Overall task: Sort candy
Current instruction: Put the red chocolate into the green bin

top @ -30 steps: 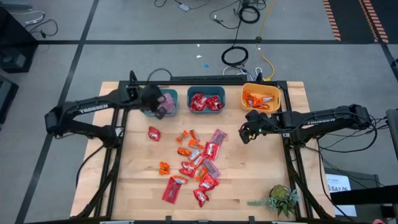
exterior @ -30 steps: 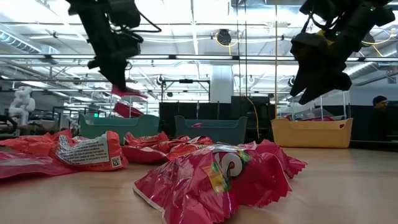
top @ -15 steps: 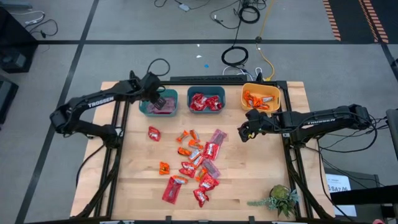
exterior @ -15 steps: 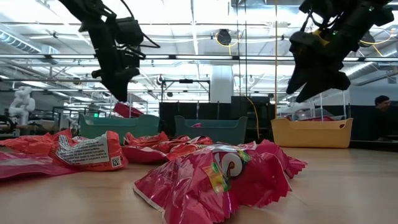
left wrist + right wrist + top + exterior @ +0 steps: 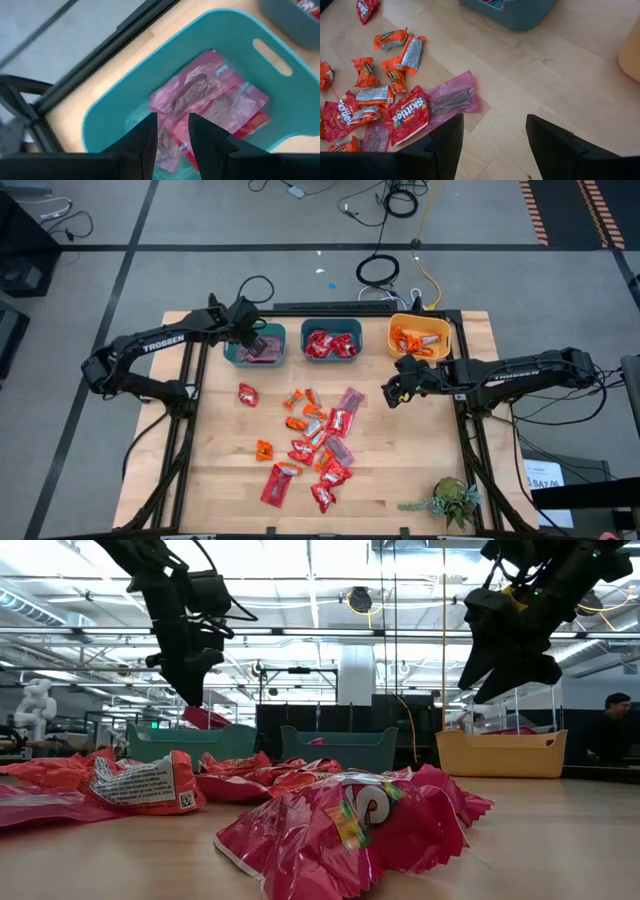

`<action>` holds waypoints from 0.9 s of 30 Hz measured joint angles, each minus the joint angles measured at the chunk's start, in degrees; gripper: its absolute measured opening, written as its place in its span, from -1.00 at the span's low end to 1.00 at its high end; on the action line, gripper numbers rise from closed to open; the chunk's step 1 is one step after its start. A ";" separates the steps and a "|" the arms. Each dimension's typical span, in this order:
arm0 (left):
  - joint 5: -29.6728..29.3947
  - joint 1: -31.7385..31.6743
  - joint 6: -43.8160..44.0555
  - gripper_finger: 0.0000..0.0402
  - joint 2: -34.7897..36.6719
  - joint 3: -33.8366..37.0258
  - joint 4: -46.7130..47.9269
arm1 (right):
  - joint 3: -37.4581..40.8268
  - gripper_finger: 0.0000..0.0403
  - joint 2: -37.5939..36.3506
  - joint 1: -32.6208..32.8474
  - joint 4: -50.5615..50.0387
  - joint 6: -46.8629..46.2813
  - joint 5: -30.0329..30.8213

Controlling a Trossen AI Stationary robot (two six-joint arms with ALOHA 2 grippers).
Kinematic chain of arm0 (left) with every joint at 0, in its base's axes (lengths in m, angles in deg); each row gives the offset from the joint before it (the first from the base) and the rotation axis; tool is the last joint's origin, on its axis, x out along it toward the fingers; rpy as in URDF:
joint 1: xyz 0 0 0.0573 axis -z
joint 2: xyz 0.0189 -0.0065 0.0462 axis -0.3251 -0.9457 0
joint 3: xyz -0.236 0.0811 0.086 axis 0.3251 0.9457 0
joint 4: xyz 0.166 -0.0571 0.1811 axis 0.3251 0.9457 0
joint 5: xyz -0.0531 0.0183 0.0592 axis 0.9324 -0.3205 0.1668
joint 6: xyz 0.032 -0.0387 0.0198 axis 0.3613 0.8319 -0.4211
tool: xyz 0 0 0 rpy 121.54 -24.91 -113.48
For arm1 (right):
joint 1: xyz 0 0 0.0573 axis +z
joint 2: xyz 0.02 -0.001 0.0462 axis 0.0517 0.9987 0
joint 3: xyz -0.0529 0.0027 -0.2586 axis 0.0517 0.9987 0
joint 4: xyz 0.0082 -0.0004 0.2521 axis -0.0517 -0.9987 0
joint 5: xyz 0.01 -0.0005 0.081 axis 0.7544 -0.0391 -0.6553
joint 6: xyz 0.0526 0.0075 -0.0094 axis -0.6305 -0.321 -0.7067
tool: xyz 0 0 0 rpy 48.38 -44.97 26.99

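Candy (image 5: 315, 440) in red, orange and pinkish wrappers lies scattered on the wooden table's middle; one red piece (image 5: 247, 394) lies apart to the left. My left gripper (image 5: 252, 340) hangs open over the left teal bin (image 5: 231, 356), its fingers (image 5: 172, 120) above the pink candies (image 5: 200, 95) lying on the bin's floor. My right gripper (image 5: 390, 395) hovers open above bare wood to the right of the pile, its fingers (image 5: 495, 120) empty, a pink wrapper (image 5: 452, 97) and a red one (image 5: 407, 115) ahead of them.
A second teal bin (image 5: 306, 340) with red candy and a yellow bin (image 5: 395, 330) with orange candy stand in the far row. A small plant (image 5: 450, 500) sits at the near right corner. Bare wood lies between the pile and the bins.
My left gripper carried a pink candy a short way toward the far edge and down over the left teal bin, then let it go. The candy has dropped into the bin among the other pink ones. For the last half second the arm has kept still.
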 joint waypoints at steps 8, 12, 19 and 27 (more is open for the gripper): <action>0.52 -0.08 0.73 -0.39 0.02 0.00 -0.06 | 0.01 0.03 0.00 0.00 0.55 -1.53 -0.19; 0.57 -0.39 0.84 -0.27 0.04 0.00 0.02 | 0.01 0.03 0.00 0.00 0.55 -2.49 -0.22; 0.92 -0.39 0.84 0.08 0.04 0.00 0.40 | 0.01 0.03 0.00 0.00 0.57 -3.01 -0.26; 5.70 3.55 7.10 0.11 0.20 0.00 1.27 | 0.01 0.03 0.00 0.00 0.59 -3.02 -0.45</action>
